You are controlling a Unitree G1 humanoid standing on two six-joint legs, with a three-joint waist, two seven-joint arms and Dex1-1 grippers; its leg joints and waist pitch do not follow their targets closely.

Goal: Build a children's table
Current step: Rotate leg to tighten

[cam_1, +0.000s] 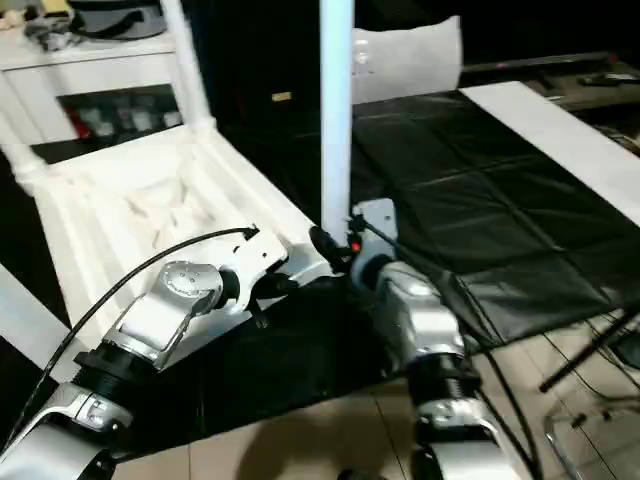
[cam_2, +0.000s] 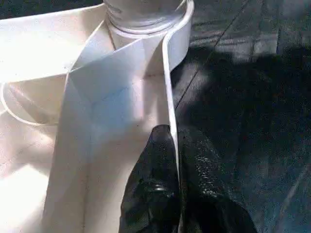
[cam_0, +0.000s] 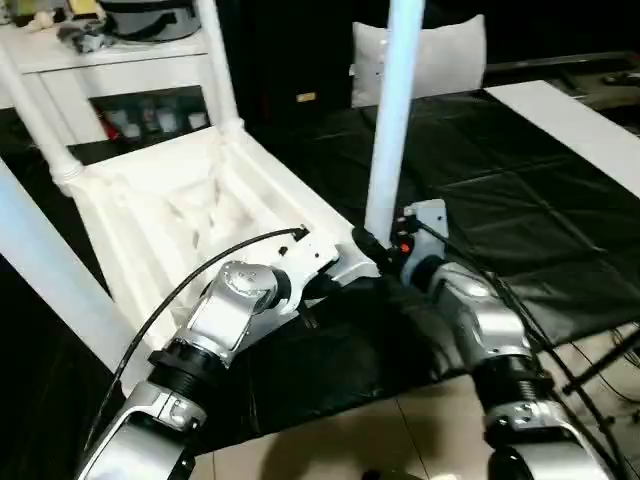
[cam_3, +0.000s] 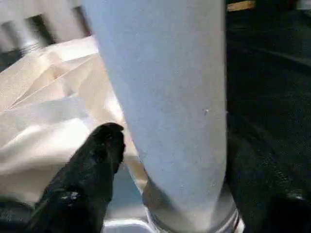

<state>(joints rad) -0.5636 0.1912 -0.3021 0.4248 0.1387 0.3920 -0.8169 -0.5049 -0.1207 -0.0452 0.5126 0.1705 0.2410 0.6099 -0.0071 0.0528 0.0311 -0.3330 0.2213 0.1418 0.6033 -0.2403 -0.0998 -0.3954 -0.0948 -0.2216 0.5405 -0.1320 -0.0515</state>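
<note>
Lying upturned on black sheeting (cam_0: 520, 230): one white children's table (cam_0: 180, 210), ribbed underside up, four tube legs socketed. Left pincer (cam_2: 177, 170) pinches its rim; right pincer (cam_3: 170, 160) straddles nearest leg (cam_0: 395, 120), open.

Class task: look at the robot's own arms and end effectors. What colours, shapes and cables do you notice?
Both forearms are silver metal with rounded joint housings and black ribbed collars. A black cable loops over the left forearm. The right forearm carries small red marks near its wrist. Each end effector has two glossy black fingers.
</note>
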